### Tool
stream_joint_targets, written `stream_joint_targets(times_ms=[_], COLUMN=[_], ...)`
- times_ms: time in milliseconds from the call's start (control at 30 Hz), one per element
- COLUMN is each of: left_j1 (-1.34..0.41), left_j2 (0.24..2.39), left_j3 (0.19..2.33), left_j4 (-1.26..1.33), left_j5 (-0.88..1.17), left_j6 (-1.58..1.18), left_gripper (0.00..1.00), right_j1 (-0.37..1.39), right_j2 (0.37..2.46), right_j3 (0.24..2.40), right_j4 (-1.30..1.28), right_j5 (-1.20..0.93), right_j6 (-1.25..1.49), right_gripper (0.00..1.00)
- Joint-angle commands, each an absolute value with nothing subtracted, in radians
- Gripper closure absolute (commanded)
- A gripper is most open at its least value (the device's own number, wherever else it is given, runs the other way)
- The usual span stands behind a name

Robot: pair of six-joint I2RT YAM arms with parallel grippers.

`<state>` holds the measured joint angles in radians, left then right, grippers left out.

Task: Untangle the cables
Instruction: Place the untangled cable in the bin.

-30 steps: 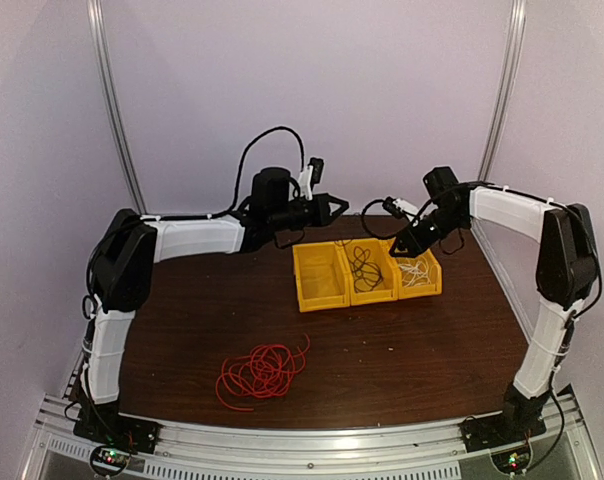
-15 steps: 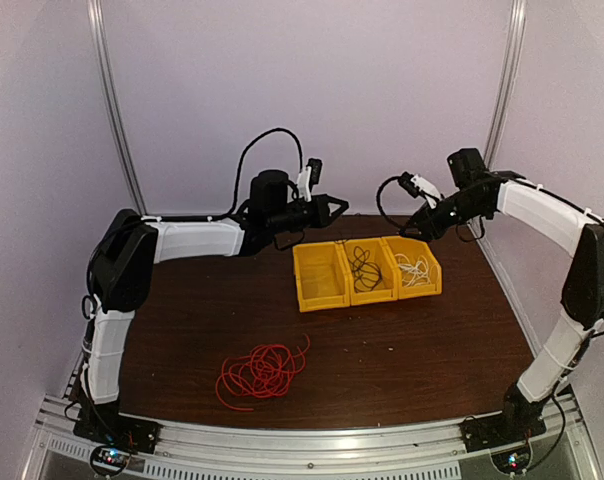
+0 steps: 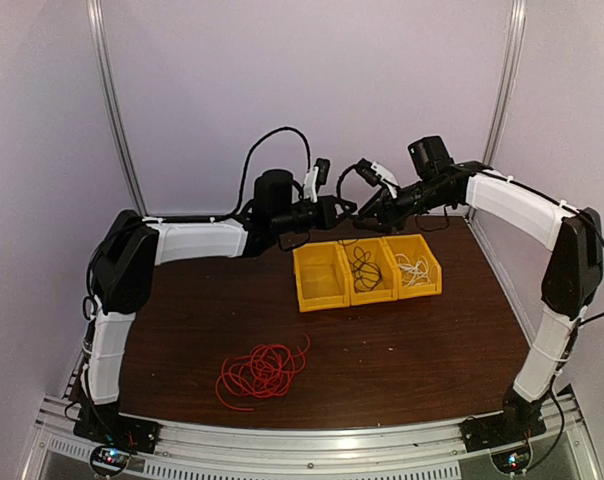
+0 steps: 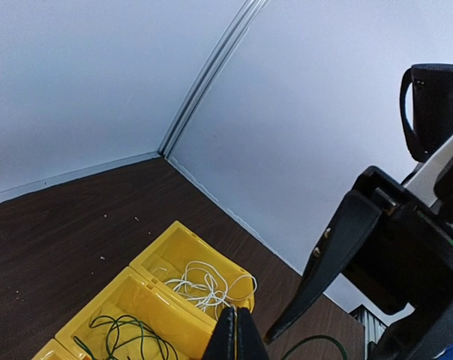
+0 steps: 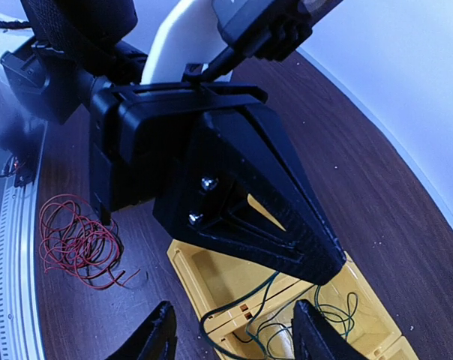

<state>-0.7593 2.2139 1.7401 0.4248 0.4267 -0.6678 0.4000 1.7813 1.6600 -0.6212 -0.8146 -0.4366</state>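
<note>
Left gripper [image 4: 236, 334] and right gripper [image 5: 240, 334] close together above the yellow bins [image 3: 320, 297].
Left jaws are pressed together on the black cable; right jaws stand apart, empty, facing the left gripper. The red cable [image 3: 262, 370] lies in loose loops on the table [image 3: 432, 340] near the front, well apart from both. The rest of the black cable [image 3: 362, 268] sits in the middle bin and the white cable [image 3: 414, 268] in the right one, below the jaws.

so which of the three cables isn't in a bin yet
The red cable: it lies coiled on the table, while the black cable is in the middle bin and the white cable in the right bin.
</note>
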Motion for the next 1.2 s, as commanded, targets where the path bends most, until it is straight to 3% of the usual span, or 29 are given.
stream_joint_targets(times_ms=[0,100,333,500,600,800,967,1167], left_j1=[-0.764,-0.764,-0.764,-0.742,-0.702,-0.578,-0.432,-0.401], left_j2=[2.204,2.204,2.197,2.102,2.005,1.810,1.626,1.491], left_j3=[1.769,1.767,1.764,1.726,1.654,1.537,1.371,1.241], left_j4=[0.463,0.463,0.442,0.320,0.235,0.035,0.071,0.012], left_j5=[0.456,0.458,0.451,0.397,0.369,0.325,0.291,0.200], left_j6=[-0.661,-0.660,-0.644,-0.526,-0.467,-0.379,-0.501,-0.362], left_gripper=[1.00,1.00,1.00,0.67,0.56,0.53,0.51,0.51], right_j1=[0.408,0.408,0.408,0.384,0.367,0.365,0.365,0.366], right_j2=[1.796,1.796,1.781,1.758,1.722,1.706,1.817,1.975], right_j3=[1.704,1.693,1.659,1.702,1.727,1.658,1.659,1.743], right_j4=[-0.645,-0.643,-0.614,-0.640,-0.684,-0.663,-0.665,-0.689], right_j5=[-0.841,-0.840,-0.786,-0.680,-0.627,-0.539,-0.485,-0.487], right_j6=[-0.434,-0.435,-0.420,-0.417,-0.437,-0.453,-0.442,-0.406], right_gripper=[0.50,0.58,0.99,1.00,1.00,1.00,1.00,1.00])
